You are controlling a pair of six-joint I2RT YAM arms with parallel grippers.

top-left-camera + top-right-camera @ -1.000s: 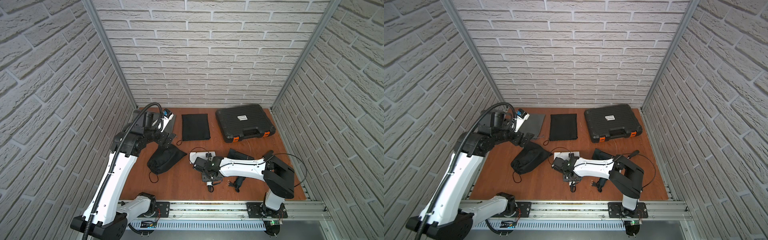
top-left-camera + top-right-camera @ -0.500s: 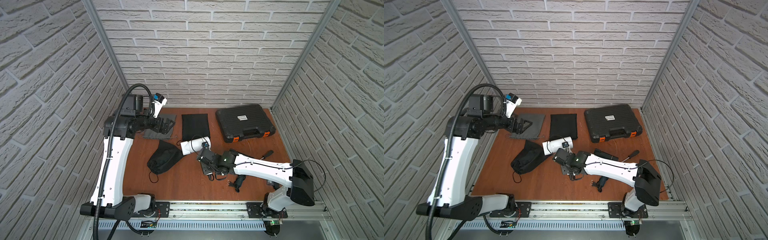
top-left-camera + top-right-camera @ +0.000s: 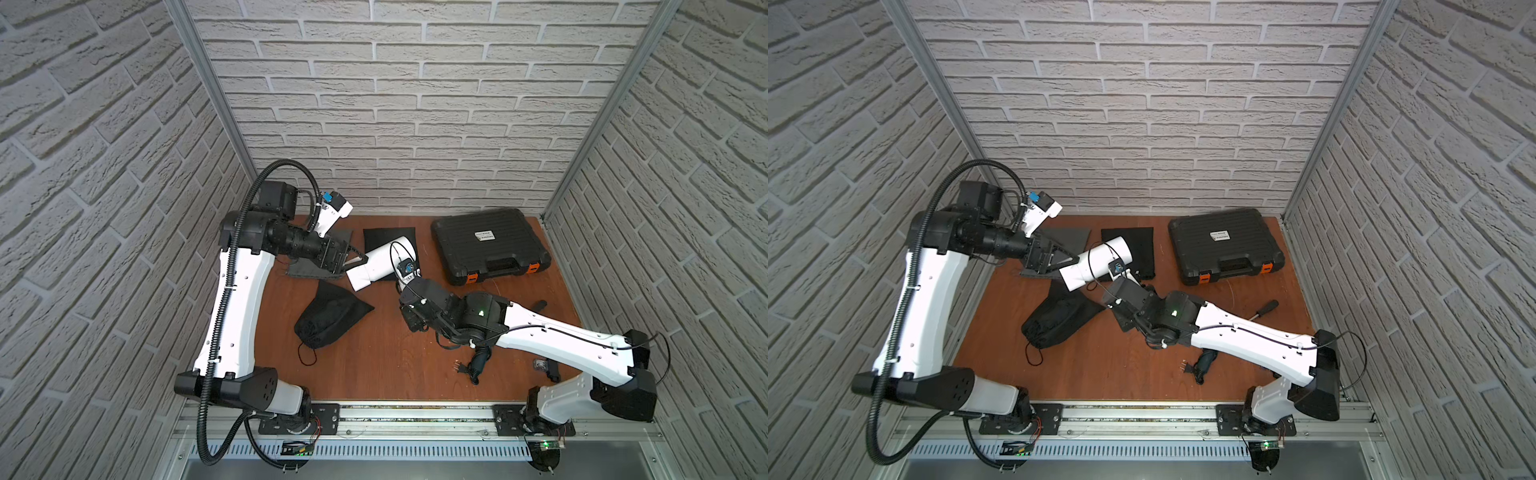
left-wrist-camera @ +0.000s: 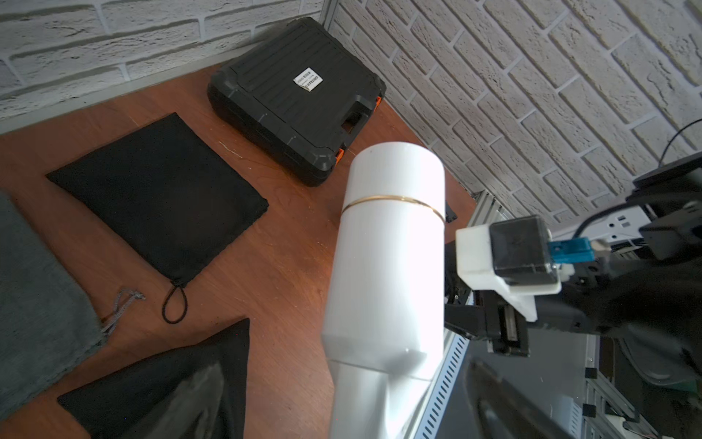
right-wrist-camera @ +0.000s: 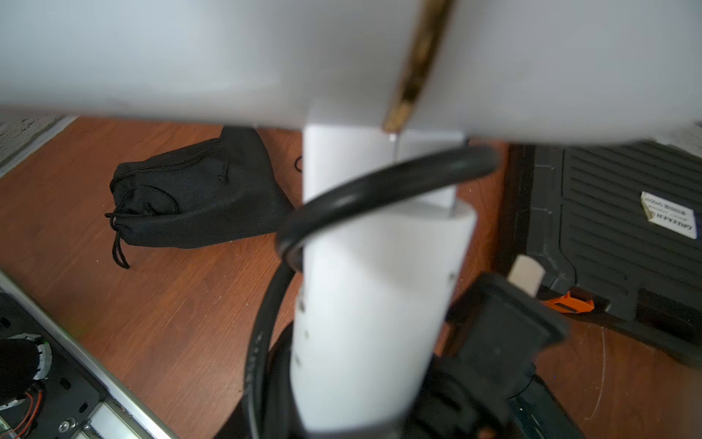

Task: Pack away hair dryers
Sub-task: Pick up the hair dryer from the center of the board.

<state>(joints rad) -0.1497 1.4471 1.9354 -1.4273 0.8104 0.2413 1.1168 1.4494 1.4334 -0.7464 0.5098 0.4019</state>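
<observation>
A white hair dryer (image 3: 382, 264) (image 3: 1096, 264) hangs in the air over the back middle of the table, nozzle pointing left. My right gripper (image 3: 409, 291) (image 3: 1121, 286) is shut on its handle (image 5: 372, 304), and a black cord (image 5: 380, 182) loops round that handle. My left gripper (image 3: 355, 262) (image 3: 1069, 259) stands open at the nozzle end, and the nozzle (image 4: 364, 399) lies between its spread jaws. A dark hair dryer (image 3: 478, 361) (image 3: 1204, 363) with its plug lies near the front edge, partly under the right arm.
A stuffed black pouch (image 3: 332, 318) (image 5: 190, 201) lies left of centre. A flat black pouch (image 4: 152, 197) and a grey pouch (image 4: 38, 285) lie at the back left. The shut black case (image 3: 490, 249) (image 4: 296, 99) sits at the back right.
The right arm has lifted the white dryer off the table and carried it back and left. The left arm has risen from the pouches and swung to the dryer's nozzle.
</observation>
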